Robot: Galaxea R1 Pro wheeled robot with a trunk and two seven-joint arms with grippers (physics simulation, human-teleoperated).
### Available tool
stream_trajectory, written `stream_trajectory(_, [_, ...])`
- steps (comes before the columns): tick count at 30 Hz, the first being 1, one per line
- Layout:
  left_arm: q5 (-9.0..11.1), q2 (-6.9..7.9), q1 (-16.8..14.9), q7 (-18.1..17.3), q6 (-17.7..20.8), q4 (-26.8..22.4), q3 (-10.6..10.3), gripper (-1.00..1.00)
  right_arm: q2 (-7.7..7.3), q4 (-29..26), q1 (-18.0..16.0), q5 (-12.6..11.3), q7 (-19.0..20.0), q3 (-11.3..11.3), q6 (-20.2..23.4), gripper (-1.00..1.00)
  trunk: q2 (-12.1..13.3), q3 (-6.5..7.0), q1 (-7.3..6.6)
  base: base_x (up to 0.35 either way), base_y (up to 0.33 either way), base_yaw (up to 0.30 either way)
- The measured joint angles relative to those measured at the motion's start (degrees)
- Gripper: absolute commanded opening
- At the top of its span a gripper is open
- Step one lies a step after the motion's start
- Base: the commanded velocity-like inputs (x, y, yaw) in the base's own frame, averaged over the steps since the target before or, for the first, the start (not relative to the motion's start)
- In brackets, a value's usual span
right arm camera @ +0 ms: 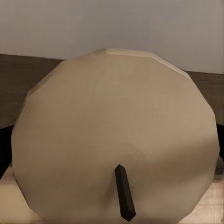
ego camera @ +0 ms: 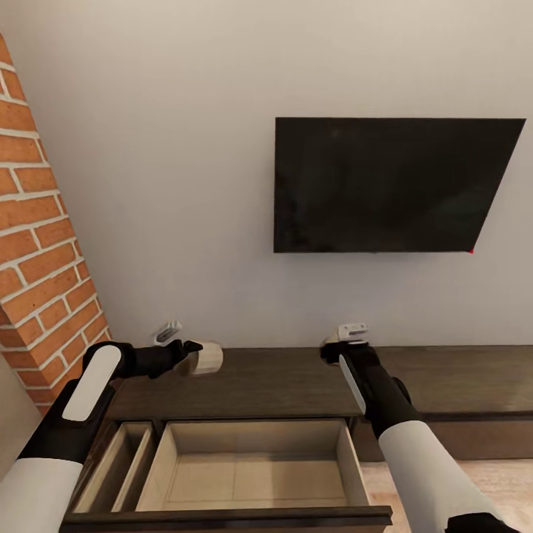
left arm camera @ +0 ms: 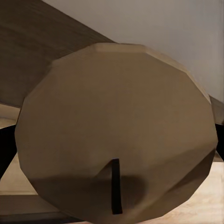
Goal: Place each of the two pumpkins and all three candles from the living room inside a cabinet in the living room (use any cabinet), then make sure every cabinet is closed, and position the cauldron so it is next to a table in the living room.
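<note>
My left gripper (ego camera: 192, 352) is shut on a pale beige candle (ego camera: 207, 357), held on its side above the left end of the dark brown cabinet (ego camera: 274, 381). The same candle's (left arm camera: 116, 130) wick end faces the left wrist camera at close range. Over the cabinet top further right, my right gripper (ego camera: 332, 346) holds a second candle (right arm camera: 114, 135), whose wick end looms in the right wrist view; in the head view the hand hides it. Below both hands a wide drawer (ego camera: 252, 463) stands pulled out, its pale wood interior bare. Pumpkins, cauldron and table are out of view.
A narrower pale compartment (ego camera: 118, 463) lies open left of the wide drawer. Another low dark cabinet unit (ego camera: 459, 389) continues to the right. A black TV (ego camera: 392, 185) hangs on the white wall above. A brick wall (ego camera: 37, 259) closes the left side.
</note>
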Motion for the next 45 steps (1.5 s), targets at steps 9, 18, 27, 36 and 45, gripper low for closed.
stream_trajectory(9, [-0.66, 0.84, -0.25, 0.25, -0.36, 5.96, 0.4, -1.0, -0.04, 0.53, 0.0, -0.07, -0.15, 1.36, 0.98, -1.0, 0.0, -0.01, 0.0, 0.0, 0.0, 0.0])
stream_trajectory(18, [-1.95, 2.5, -0.58, 17.98, -0.15, 17.28, -2.48, -1.0, 5.35, 21.49, -2.1, -0.52, 0.51, 7.64, 14.34, -1.0, 0.01, -0.02, 0.01, 0.0, 0.0, 0.0])
stream_trajectory(27, [-1.51, -3.52, -0.57, 18.61, -0.66, 22.53, -5.73, -1.0, 5.63, 29.64, -2.27, -0.33, 10.34, 7.79, 14.01, -1.0, 0.01, -0.02, 0.0, 0.0, 0.0, 0.0])
stream_trajectory(36, [-1.79, -5.08, -0.59, 18.48, -1.31, 24.54, -9.0, -1.0, 5.43, 31.3, -2.3, 0.36, 17.99, 7.89, 12.86, -1.0, 0.0, 0.0, 0.0, 0.0, 0.0, 0.0])
stream_trajectory(45, [-2.14, -4.91, -0.57, 18.64, -1.29, 24.89, -9.1, -1.0, 5.19, 30.99, -2.3, 0.75, 18.67, 7.96, 8.59, -1.0, 0.0, 0.0, 0.0, 0.122, 0.017, 0.0])
